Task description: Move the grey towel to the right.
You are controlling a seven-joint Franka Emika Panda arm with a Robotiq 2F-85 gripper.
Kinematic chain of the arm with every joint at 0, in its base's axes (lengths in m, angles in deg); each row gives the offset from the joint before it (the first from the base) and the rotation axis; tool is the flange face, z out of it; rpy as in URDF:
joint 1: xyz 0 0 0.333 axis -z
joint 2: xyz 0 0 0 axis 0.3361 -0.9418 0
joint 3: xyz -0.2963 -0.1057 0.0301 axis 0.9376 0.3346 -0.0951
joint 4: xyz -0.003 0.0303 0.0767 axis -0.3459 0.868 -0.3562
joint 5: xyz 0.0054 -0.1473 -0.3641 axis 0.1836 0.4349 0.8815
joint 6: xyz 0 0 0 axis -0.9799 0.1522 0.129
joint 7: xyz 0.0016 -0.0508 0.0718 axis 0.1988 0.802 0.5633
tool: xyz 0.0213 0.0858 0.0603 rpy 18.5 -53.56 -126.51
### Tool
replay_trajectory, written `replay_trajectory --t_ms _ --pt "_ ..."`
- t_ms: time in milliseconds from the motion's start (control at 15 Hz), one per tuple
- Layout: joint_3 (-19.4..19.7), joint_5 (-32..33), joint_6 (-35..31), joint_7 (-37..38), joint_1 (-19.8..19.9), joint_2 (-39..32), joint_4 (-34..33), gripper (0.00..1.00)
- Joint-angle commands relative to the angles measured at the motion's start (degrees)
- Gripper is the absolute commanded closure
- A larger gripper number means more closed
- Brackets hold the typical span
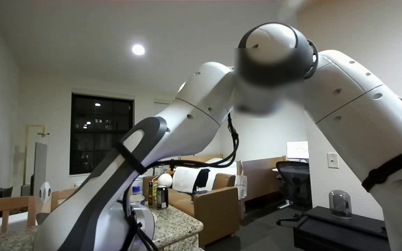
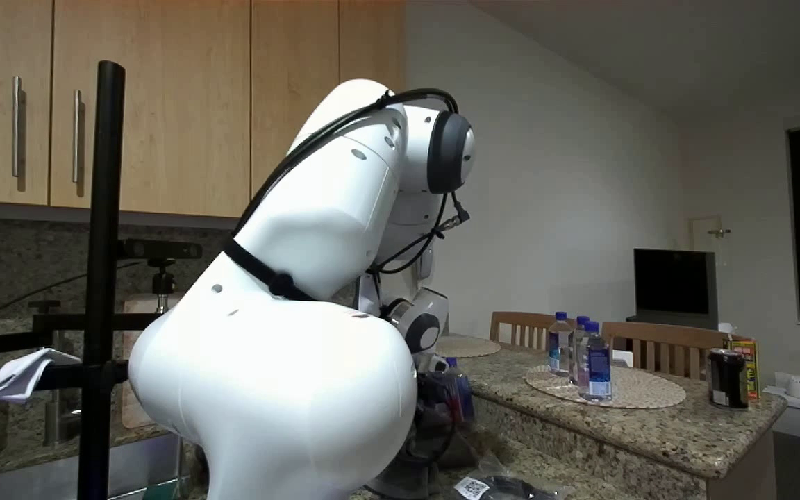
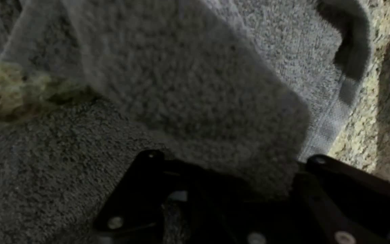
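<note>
Grey, nubbly cloth towel (image 3: 188, 88): one raised fold (image 3: 235, 115) meets the dark two-fingered gripper (image 3: 235, 179); from here I can't tell whether it's clamped.
Fold: likely soft, light, unlikely to slip; pinch deep.
Speckled granite counter (image 3: 361, 135): the rest lies rumpled there.

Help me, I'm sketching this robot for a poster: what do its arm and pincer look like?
The arm is glossy white with rounded segments, dark grey trim, small round recesses, black straps and cables running outside it. The pincer is black, with angular links and pale screw heads; shadow hides finer detail.
</note>
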Motion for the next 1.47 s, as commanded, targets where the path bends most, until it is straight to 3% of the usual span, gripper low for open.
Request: replay_trajectory --t_ms 0,267,667,1000,1400 --pt "1.08 3.92 -0.04 3.47 -0.37 8.07 3.48 0.91" --pt "3.52 9.78 1.61 8.05 -1.41 13.60 3.48 0.91" --pt "7.00 15.31 10.48 14.71 -0.95 18.15 1.79 0.91" --pt "11.23 20.90 17.58 20.24 0.53 18.17 -0.13 0.91" --pt "15.41 19.95 24.46 19.39 4.83 15.61 -0.93 0.92"
